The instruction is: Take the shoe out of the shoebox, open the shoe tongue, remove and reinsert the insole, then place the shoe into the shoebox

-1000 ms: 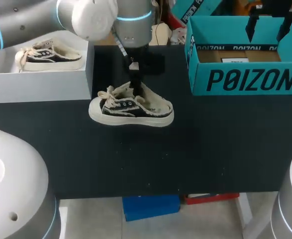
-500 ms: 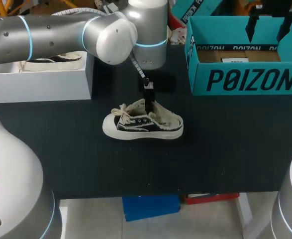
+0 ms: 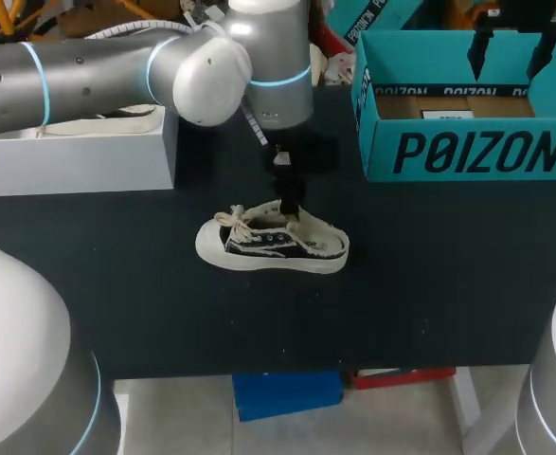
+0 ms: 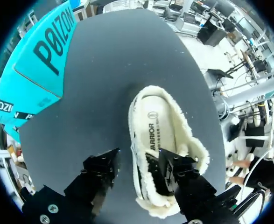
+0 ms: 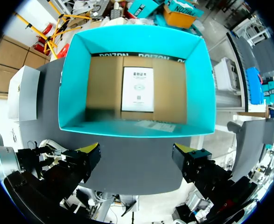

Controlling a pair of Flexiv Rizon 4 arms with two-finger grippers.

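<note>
Shoe (image 3: 273, 242) upright on its sole mid table (image 3: 429, 303), out of the box, long axis side to side, toe left. Left gripper (image 4: 137, 161) straddles its far wall, fingers spread, gripping nothing. It's the nearer arm for the tongue. Farther back, right gripper (image 5: 137, 155) spread, empty, above shoebox (image 5: 71, 93).

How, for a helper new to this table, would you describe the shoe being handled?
On the black table, between the white box at left and the teal box at right, one shoe stands on its sole under the left claw. It is cream and black, outside both boxes.
</note>
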